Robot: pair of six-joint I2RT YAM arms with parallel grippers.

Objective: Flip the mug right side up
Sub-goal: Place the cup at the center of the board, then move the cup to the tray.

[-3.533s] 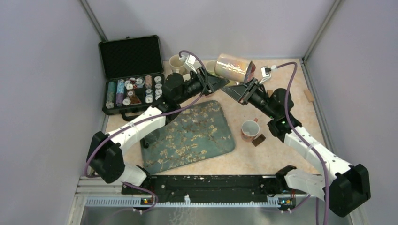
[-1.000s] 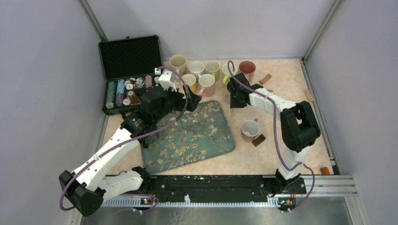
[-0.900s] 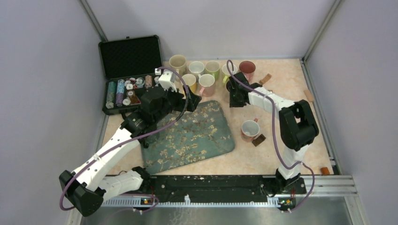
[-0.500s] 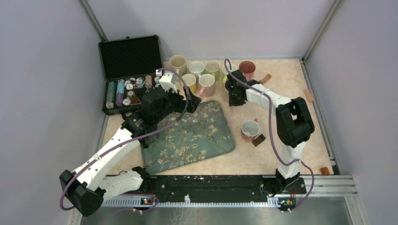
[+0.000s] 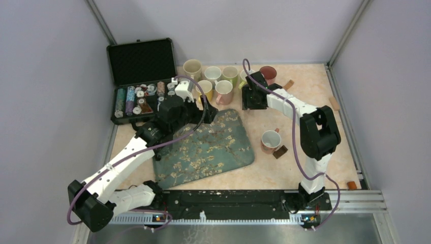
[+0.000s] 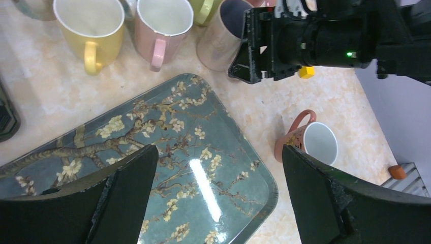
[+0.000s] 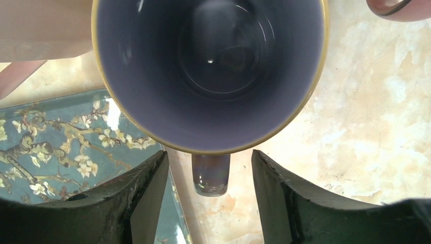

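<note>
"Looking from the left: the left tool hangs wide open over the flowered tray, holding nothing."

"And the mug?"

"Toward the counter's far edge, just off the tray's far right corner. It's upright, purple inside showing. The right tool is over it, jaws parted either side of the handle, touching neither side as far as I can see."

"Glazed ceramic, I'd say: stiff, slippery, easy to chip, some weight."

"Then grip the rim wall or the handle, not the slick round body."
</note>
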